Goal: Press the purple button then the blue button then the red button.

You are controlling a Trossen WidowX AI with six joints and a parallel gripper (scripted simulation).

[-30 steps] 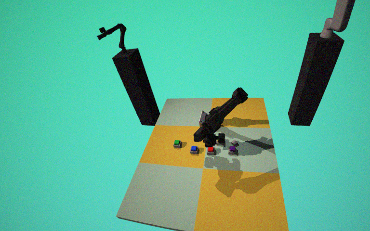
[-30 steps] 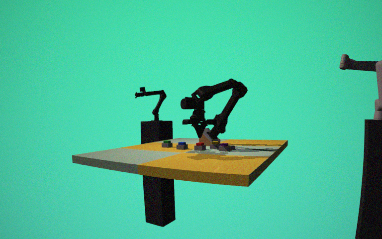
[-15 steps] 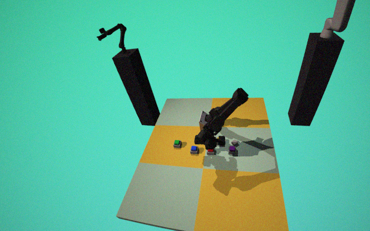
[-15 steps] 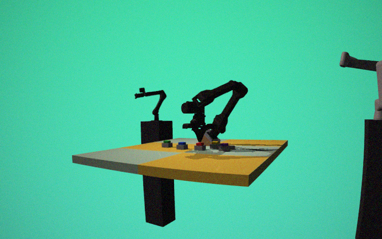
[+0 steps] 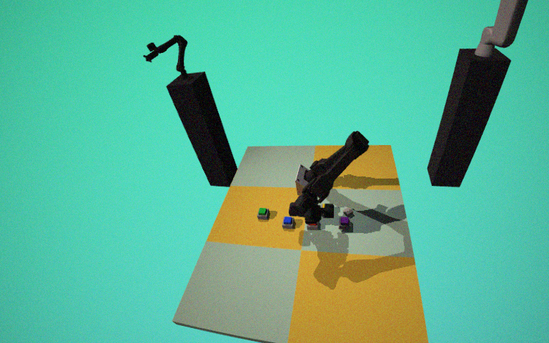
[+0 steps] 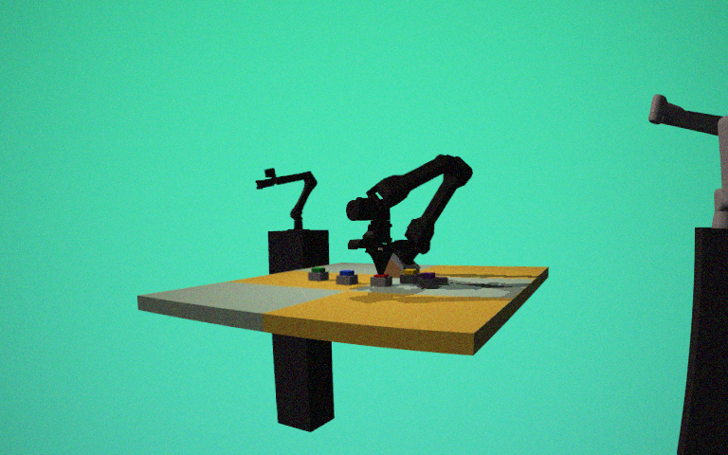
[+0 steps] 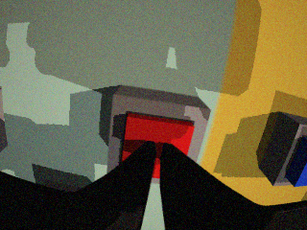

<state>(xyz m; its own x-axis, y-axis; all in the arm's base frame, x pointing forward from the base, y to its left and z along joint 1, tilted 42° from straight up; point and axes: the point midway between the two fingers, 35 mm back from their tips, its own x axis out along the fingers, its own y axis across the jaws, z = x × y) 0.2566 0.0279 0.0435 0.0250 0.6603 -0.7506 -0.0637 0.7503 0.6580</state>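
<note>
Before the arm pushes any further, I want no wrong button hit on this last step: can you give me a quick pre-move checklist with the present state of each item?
1. Gripper shut, nothing held: ok.
2. Tips lined up over the red button, per the wrist view: ok.
3. Red button already bottomed out: cannot tell; the tips hide the contact.
4. Blue button apart from the gripper, off to one side: ok.
5. Purple button and yellow button apart from the gripper: ok.
6. Small grey block untouched, lying beside the purple button: ok.
</note>
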